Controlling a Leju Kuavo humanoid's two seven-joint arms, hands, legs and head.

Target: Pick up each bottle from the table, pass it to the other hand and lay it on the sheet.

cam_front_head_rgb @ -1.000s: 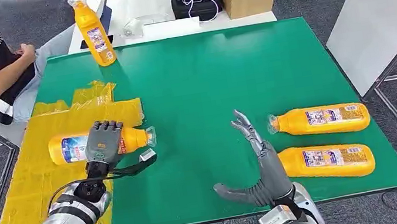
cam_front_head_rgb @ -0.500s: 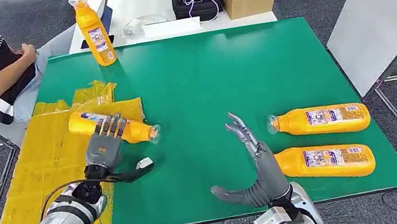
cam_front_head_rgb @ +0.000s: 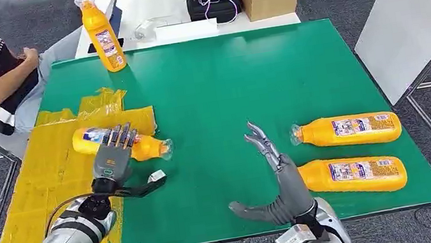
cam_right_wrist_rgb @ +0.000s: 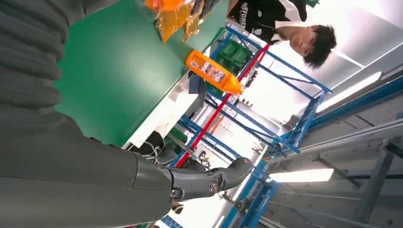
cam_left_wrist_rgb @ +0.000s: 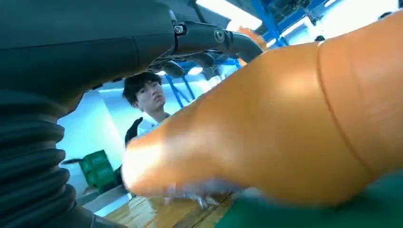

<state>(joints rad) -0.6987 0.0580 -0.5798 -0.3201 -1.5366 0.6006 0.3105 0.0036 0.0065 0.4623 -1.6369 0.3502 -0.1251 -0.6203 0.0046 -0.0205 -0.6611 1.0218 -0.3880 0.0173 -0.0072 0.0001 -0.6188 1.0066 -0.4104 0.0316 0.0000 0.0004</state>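
The left robot hand [cam_front_head_rgb: 114,159] hovers with its fingers spread and holds nothing; its fingertips overlap an orange bottle [cam_front_head_rgb: 123,143] lying on the yellow sheet [cam_front_head_rgb: 47,179]. Whether they touch it I cannot tell. That bottle's long axis runs from ten o'clock to four o'clock, cap toward four o'clock, poking past the sheet's edge over the green counter [cam_front_head_rgb: 221,88]. The right robot hand [cam_front_head_rgb: 276,177] stands open and empty, fingers pointing to eleven o'clock. At its three o'clock lie two more bottles [cam_front_head_rgb: 346,130], caps toward nine o'clock.
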